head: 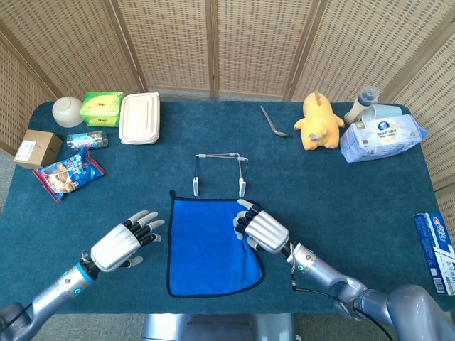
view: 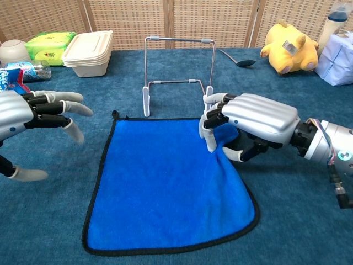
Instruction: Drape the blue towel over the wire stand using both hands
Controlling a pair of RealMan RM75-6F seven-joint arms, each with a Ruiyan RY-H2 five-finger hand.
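Seen whole only from the head view: left hand (head: 122, 244), fingers spread and holding nothing, hovering just off the nine o'clock edge of the flat blue towel with black trim (head: 210, 245); cut off at the frame edge in the chest view (view: 22, 113). Lying spread on the dark teal desk (head: 355, 206), just at six o'clock of the silver wire stand (head: 220, 172), not draped. At the towel's far right corner, right hand (head: 261, 229) pinching a raised fold, thumb tucked beneath — plain only in the chest view (view: 251, 124). At the desk's far left, cream lidded plastic box (head: 139, 118): lid on, contents hidden. Right forearm cut off by both frames.
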